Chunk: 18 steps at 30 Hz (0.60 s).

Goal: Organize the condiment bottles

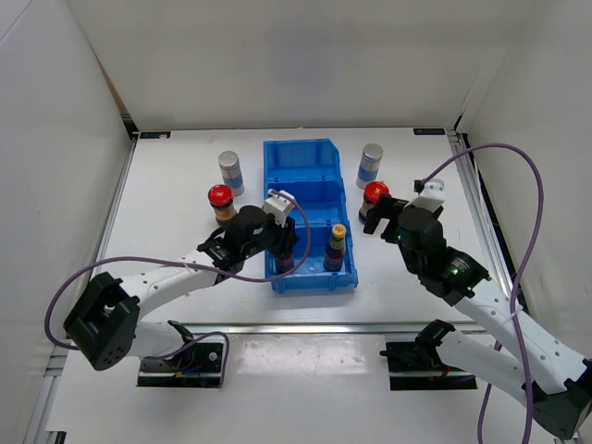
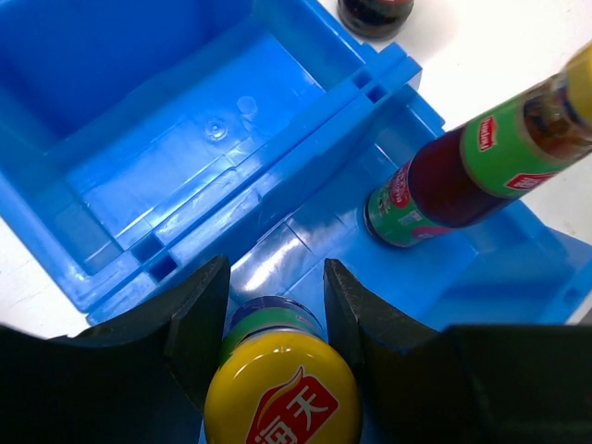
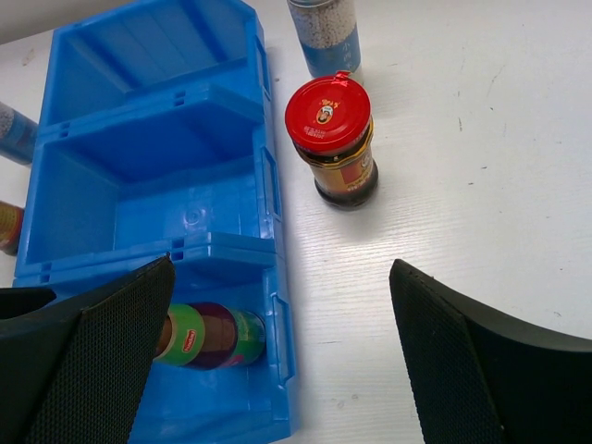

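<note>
Two slim dark bottles with yellow caps stand in the near compartment of the blue bin (image 1: 301, 146). My left gripper (image 1: 282, 231) is shut on the left one (image 2: 282, 393), its fingers (image 2: 199, 314) hugging the neck; the gripper (image 2: 275, 268) hovers over the bin (image 2: 185, 139). The other slim bottle (image 1: 336, 245) stands to the right (image 2: 444, 176). Red-lidded jars stand left (image 1: 220, 202) and right (image 1: 375, 196) of the bin. Silver-capped shakers stand behind them, left (image 1: 230, 171) and right (image 1: 370, 164). My right gripper (image 1: 384, 215) is open and empty just before the right jar (image 3: 331, 139).
The bin's middle and far compartments (image 3: 148, 92) hold nothing. In the right wrist view the gripper (image 3: 282, 268) spans bare table beside the bin's right wall, with the right shaker (image 3: 324, 32) behind the jar. White walls enclose the table.
</note>
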Each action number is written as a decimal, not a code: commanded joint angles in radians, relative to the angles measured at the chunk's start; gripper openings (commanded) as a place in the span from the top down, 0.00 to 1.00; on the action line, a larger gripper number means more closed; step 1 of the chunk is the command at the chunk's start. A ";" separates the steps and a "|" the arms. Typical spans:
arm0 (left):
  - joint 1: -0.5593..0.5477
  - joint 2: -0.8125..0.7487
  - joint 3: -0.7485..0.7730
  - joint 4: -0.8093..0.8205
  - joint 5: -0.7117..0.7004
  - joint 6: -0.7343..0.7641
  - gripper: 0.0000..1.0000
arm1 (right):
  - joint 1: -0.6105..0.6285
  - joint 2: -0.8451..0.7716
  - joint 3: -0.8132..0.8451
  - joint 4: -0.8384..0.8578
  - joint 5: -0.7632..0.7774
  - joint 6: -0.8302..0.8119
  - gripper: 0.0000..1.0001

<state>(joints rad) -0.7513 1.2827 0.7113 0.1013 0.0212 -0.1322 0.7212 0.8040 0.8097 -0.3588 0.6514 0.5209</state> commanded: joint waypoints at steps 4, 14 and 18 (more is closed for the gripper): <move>-0.016 -0.003 0.019 0.136 0.014 -0.015 0.56 | 0.001 -0.012 0.016 0.020 0.019 0.014 0.00; -0.037 -0.045 0.037 0.112 -0.018 0.057 0.01 | 0.001 -0.012 -0.017 0.073 0.059 -0.034 0.00; -0.037 -0.068 0.071 0.049 -0.039 0.066 0.01 | 0.001 -0.003 -0.056 0.124 0.117 -0.085 0.00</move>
<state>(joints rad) -0.7830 1.2724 0.7383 0.1806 0.0067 -0.0883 0.7212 0.8051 0.7792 -0.3176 0.6861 0.4808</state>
